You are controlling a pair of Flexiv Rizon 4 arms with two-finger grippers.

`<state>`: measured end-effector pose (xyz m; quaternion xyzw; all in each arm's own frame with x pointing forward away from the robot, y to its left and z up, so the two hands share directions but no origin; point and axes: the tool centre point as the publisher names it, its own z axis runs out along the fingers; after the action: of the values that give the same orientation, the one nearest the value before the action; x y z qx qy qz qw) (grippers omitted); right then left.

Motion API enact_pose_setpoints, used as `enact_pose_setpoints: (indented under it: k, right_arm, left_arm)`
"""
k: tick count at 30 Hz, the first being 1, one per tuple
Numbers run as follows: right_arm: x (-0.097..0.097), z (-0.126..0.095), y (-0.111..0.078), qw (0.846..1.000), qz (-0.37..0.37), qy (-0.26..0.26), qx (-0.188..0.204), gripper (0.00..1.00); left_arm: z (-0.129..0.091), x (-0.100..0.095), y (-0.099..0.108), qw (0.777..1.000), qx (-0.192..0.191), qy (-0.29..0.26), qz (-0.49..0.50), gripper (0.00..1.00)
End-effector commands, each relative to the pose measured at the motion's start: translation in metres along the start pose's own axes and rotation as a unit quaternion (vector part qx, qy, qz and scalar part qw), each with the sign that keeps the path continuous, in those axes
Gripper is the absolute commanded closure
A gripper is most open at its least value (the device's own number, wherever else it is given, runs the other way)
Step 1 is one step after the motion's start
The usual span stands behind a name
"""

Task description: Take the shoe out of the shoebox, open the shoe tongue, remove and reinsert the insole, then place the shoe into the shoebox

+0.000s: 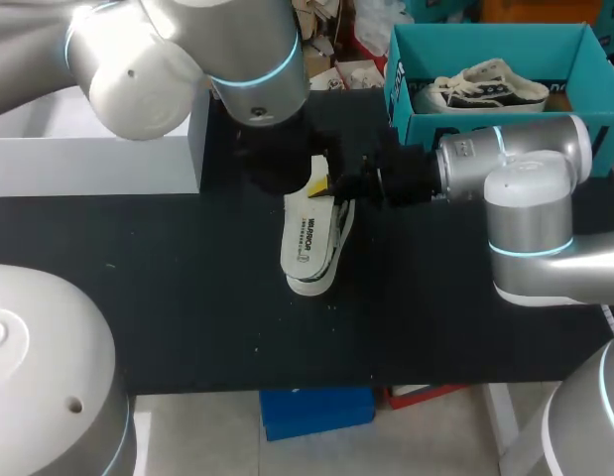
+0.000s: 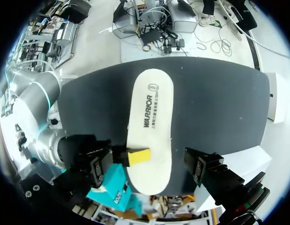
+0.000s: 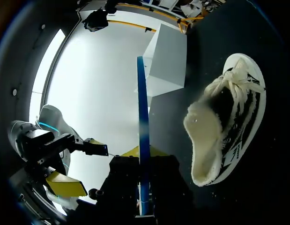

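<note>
Right hand (image 2: 137,156) pinching flat white insole (image 2: 149,112) edge; left hand (image 3: 80,166) spread; fleece-lined laced shoe (image 3: 229,126) alongside.

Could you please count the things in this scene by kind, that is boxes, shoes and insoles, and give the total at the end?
Boxes: 2, a teal cardboard shoebox and a white rectangular box.
Shoes: 2, a white canvas shoe with black stripes outside the boxes and a similar white-and-black shoe inside the teal cardboard shoebox.
Insoles: 1, a white flat insole.
Total: 5.
</note>
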<state>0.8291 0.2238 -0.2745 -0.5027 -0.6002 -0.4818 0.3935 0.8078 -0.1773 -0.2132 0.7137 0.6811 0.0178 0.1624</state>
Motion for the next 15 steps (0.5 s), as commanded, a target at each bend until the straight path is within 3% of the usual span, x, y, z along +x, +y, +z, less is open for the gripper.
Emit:
enact_pose_setpoints:
  k: [1,15]
  right_arm:
    - [0.0,0.001,0.0,1.0,0.0,0.0,-0.001,1.0]
    - [0.0,0.001,0.0,1.0,0.0,0.0,-0.001,1.0]
  left_arm:
    - [-0.005,0.005,-0.021,1.0,-0.015,-0.001,0.003,0.0]
    - [-0.004,0.013,-0.061,1.0,-0.003,-0.001,0.005,0.0]
